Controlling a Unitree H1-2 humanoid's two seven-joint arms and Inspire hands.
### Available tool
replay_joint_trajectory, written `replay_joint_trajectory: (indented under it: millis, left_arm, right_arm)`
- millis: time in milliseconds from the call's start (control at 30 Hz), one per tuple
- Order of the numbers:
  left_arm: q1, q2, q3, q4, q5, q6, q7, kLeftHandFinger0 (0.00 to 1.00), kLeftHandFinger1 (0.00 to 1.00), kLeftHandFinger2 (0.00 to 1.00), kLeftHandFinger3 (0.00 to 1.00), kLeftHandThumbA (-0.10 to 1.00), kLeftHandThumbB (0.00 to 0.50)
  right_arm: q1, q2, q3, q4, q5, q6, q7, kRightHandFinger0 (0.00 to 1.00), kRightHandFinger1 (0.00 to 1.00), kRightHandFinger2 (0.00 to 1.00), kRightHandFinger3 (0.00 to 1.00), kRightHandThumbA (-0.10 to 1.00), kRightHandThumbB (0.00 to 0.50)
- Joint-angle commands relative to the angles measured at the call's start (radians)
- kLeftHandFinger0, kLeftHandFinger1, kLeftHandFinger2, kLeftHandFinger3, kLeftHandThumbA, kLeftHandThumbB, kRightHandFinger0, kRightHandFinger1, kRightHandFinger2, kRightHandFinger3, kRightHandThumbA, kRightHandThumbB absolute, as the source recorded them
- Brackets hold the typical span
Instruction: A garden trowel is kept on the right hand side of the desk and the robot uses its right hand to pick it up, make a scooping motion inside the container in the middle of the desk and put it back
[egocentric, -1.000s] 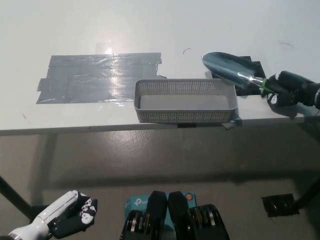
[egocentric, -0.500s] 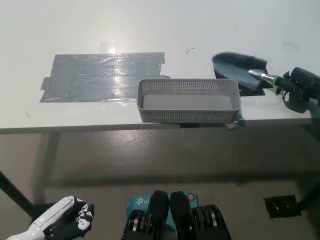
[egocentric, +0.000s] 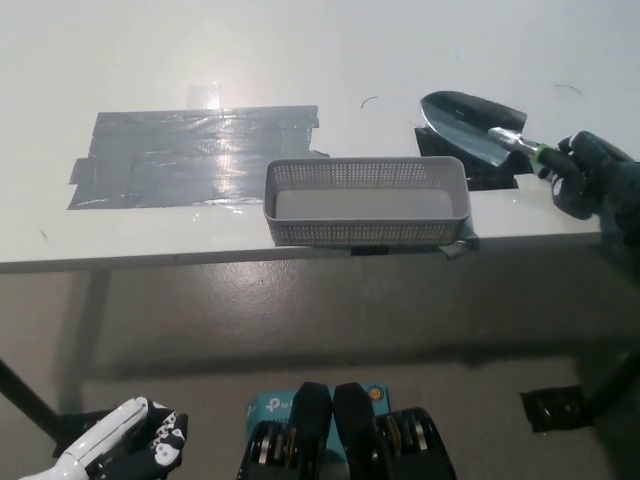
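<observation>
— While the head view looks steeply down, where's the trowel (egocentric: 468, 128)?
— Far right of the bench (egocentric: 300, 50), shiny metal blade pointing left and away, handle running back to the right. The blade is over a black patch (egocentric: 497, 178) stuck on the bench top. Whether it touches or hangs just above, I cannot tell.
— And the right hand (egocentric: 590, 175)?
— Black, at the right edge of the picture, wrapped round the handle's end and clamped on it. A green band shows on the handle just where it leaves the hand.
— The basket (egocentric: 365, 172)?
— Middle of the bench, right at the near edge: grey mesh, long and shallow. The trowel is just beside its far right corner, outside it, not over it.
— Anything else on top?
— A broad patch of grey tape (egocentric: 190, 155) left of the basket, glare across it, its right end close to the basket's far rim.
— Left hand (egocentric: 125, 448)?
— White, low at the bottom left, below the bench edge, at rest. It is closed.
</observation>
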Motion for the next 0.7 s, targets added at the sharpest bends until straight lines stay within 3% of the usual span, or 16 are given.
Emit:
replay_joint_trajectory:
  millis: [0,33,67,100,133,167,200,233,300,400,667]
  left_arm:
    - [0.010,0.020,0.020,-0.010,-0.015,-0.046,0.006,0.00,0.09,0.17,0.21,0.09,0.500]
    - [0.013,0.018,0.023,-0.020,-0.017,-0.027,0.009,0.00,0.09,0.17,0.21,0.08,0.500]
    - [0.014,0.019,0.024,-0.023,-0.019,-0.021,0.008,0.00,0.09,0.18,0.22,0.07,0.500]
    - [0.014,0.019,0.025,-0.023,-0.020,-0.020,0.007,0.00,0.09,0.18,0.22,0.07,0.500]
    - [0.019,0.019,0.028,-0.029,-0.017,-0.010,0.010,0.00,0.10,0.20,0.23,0.06,0.500]
    - [0.023,0.020,0.032,-0.032,-0.020,-0.004,0.011,0.00,0.10,0.20,0.23,0.05,0.500]
    - [0.022,0.020,0.031,-0.033,-0.018,0.001,0.010,0.00,0.11,0.20,0.23,0.05,0.500]
    - [0.022,0.021,0.030,-0.035,-0.015,0.006,0.010,0.00,0.11,0.20,0.23,0.05,0.500]
    - [0.017,0.025,0.035,-0.031,-0.018,-0.007,0.006,0.00,0.11,0.21,0.24,0.05,0.500]
    - [0.022,0.019,0.046,-0.035,-0.031,0.014,0.008,0.00,0.10,0.18,0.21,0.01,0.500]
    - [0.019,0.025,0.049,-0.042,-0.028,0.024,0.000,0.00,0.05,0.11,0.15,0.00,0.500]
  right_arm:
    - [-0.056,0.033,0.011,0.029,0.006,0.119,0.002,0.00,0.43,0.75,0.81,-0.10,0.077]
    - [-0.064,0.040,0.031,0.028,-0.016,0.179,0.013,0.13,0.49,0.79,0.97,-0.04,0.060]
    - [-0.072,0.043,0.031,0.043,-0.012,0.195,0.016,0.28,0.63,0.89,1.00,0.01,0.090]
    - [-0.074,0.044,0.031,0.047,-0.007,0.201,0.017,0.39,0.64,0.79,0.98,0.06,0.074]
    - [-0.089,0.045,0.032,0.072,0.007,0.201,0.070,1.00,1.00,1.00,1.00,0.40,0.168]
    - [-0.099,0.045,0.080,0.072,-0.033,0.211,0.107,1.00,1.00,1.00,1.00,0.56,0.231]
    - [-0.103,0.043,0.108,0.067,-0.053,0.225,0.121,1.00,1.00,1.00,1.00,0.64,0.317]
    - [-0.105,0.040,0.132,0.058,-0.064,0.238,0.133,1.00,1.00,1.00,1.00,0.68,0.333]
    - [-0.134,0.032,0.226,0.056,-0.125,0.248,0.208,1.00,1.00,1.00,1.00,0.82,0.497]
    - [-0.144,0.021,0.248,0.038,-0.099,0.274,0.230,1.00,1.00,1.00,1.00,0.79,0.500]
    - [-0.121,-0.030,0.280,-0.133,-0.113,0.323,0.275,1.00,1.00,1.00,1.00,0.87,0.500]
